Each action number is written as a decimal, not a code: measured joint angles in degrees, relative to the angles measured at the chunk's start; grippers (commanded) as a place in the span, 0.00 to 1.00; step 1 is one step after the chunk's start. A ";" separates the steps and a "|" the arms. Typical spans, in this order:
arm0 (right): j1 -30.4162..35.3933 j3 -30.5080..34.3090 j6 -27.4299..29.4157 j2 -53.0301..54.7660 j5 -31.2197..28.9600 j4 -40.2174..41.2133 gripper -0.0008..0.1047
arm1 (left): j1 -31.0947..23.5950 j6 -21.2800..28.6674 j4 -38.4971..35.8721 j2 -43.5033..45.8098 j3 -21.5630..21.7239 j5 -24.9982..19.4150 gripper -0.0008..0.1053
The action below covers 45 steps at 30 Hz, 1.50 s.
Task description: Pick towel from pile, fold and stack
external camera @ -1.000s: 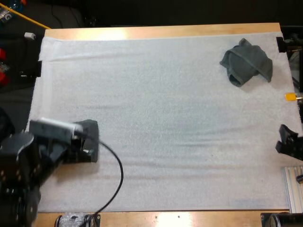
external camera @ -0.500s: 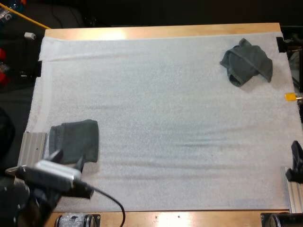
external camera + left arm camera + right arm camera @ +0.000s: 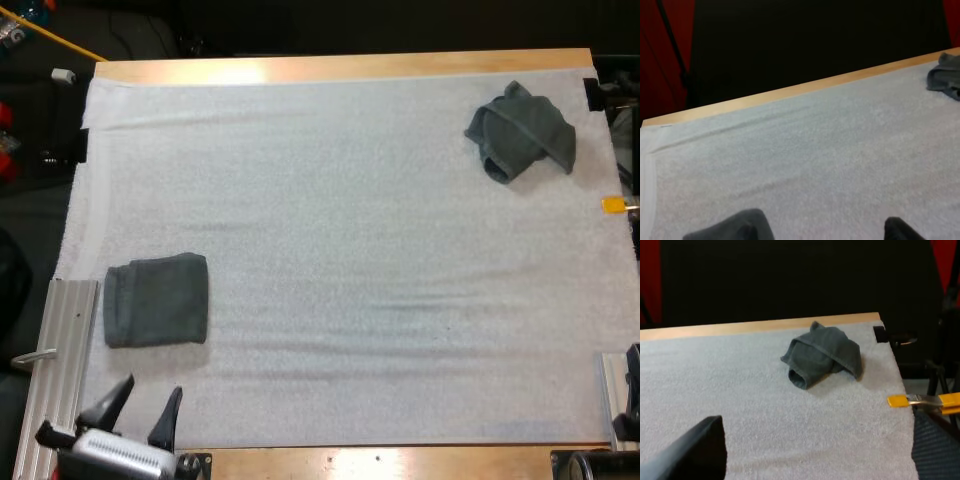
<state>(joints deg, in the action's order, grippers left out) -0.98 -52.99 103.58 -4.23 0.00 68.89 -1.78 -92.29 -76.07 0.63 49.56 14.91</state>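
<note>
**Left gripper (image 3: 150,390) drawn back off folded towel (image 3: 157,300)**

Since half a second ago the left gripper has been pulled toward 7 o'clock, to the near edge of the mat (image 3: 350,230). The right gripper (image 3: 817,425) has been drawn further off at 4 o'clock. The folded towel is left flat at 8 o'clock on the mat, touched by nothing. The crumpled towel (image 3: 520,130) is seen at 1 o'clock, near the table (image 3: 350,67) edge. Both grippers' fingers are held apart, with nothing between them.
</note>
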 measured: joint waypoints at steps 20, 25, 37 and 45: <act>0.00 6.64 -2.01 5.05 0.00 0.19 0.71 | -0.11 2.19 -7.07 0.18 -2.18 0.00 0.48; 0.00 11.75 -2.01 5.05 0.00 -4.35 0.71 | -0.11 2.19 1.31 0.18 -6.84 0.00 0.48; 0.00 21.65 -2.01 4.95 0.00 -5.99 0.71 | -0.11 2.19 9.89 0.03 -18.05 0.00 0.48; 0.00 21.68 -2.01 4.95 0.00 -6.54 0.71 | -0.11 1.86 16.87 0.05 -20.20 0.00 0.48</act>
<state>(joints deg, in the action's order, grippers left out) -0.98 -31.30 101.58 0.72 0.00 62.36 -1.89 -90.42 -59.20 0.68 29.36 14.91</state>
